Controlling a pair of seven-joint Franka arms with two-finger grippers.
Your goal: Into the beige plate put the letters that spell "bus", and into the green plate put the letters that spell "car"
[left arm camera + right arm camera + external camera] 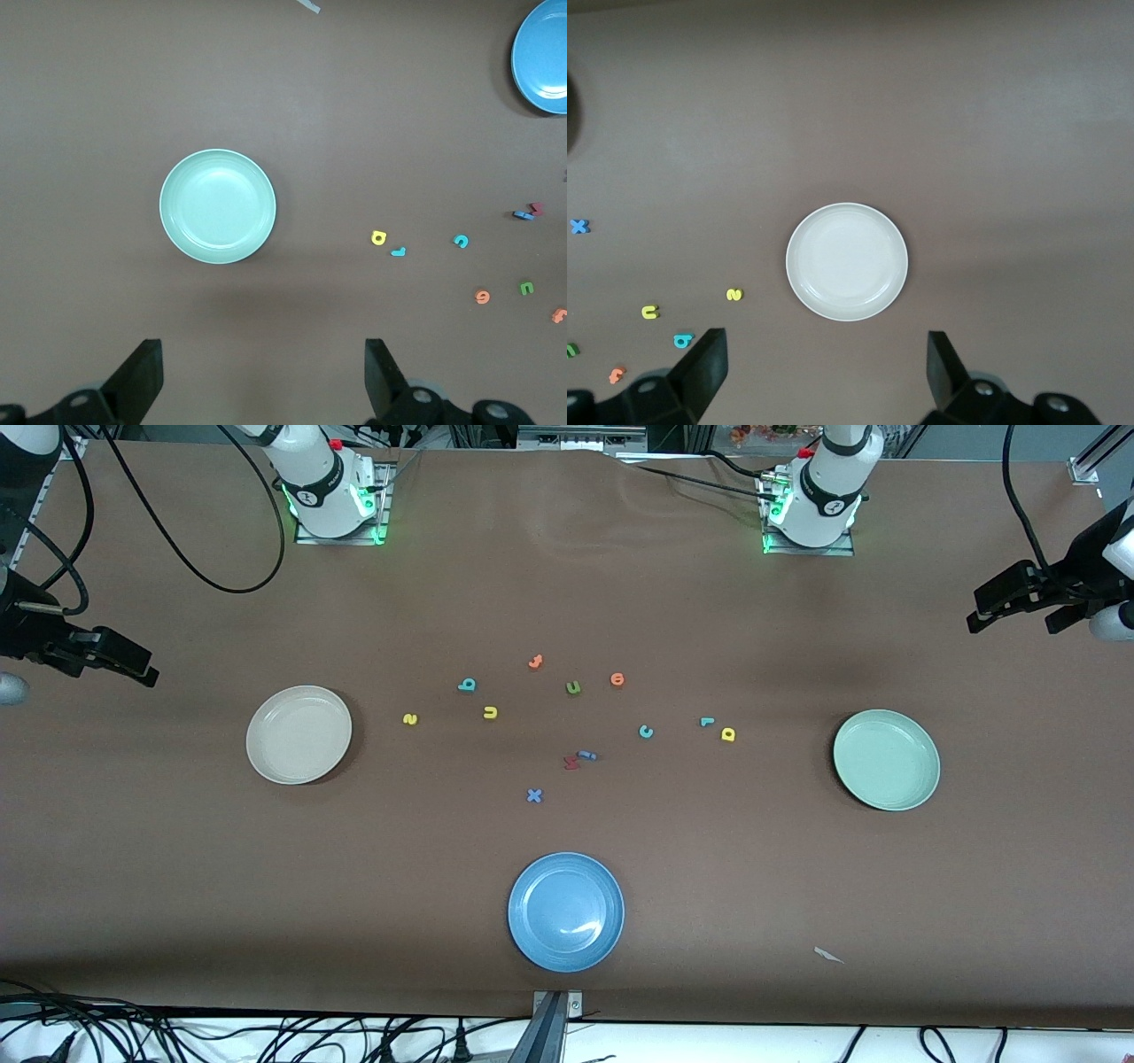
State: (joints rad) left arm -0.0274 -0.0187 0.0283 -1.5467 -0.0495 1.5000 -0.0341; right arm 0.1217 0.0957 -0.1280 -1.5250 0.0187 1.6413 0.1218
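Beige plate (299,734), mint-green plate (886,760), blue plate (566,911), brown table (177,850), teal "b" (467,685)

Both arms wait, raised high above the table at its 2 ends. The left pincer (1019,607) hangs at 3 o'clock of the front view, its 2 dark fingers (142,376) spread wide and holding nothing. The right pincer (120,662) hangs at 9 o'clock, its fingers (704,367) equally wide apart and empty. Each wrist points straight down at the table
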